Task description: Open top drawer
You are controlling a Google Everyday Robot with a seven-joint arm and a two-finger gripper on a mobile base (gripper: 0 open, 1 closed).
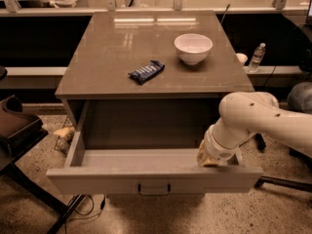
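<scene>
The top drawer [153,180] stands pulled far out from under the brown tabletop, and its plain grey inside [139,158] shows. A small dark loop handle [153,188] sits at the centre of its flat pale front. My white arm comes in from the right. My gripper [208,159] is down inside the drawer at its front right corner, just behind the drawer front. The gripper's end is mostly hidden by the wrist and the drawer front.
On the tabletop [107,57] lie a blue snack packet [146,71] and a white bowl [193,48]. A dark chair [17,130] stands at the left. A water bottle [257,57] stands on the ledge at the right, with chair legs on the floor below.
</scene>
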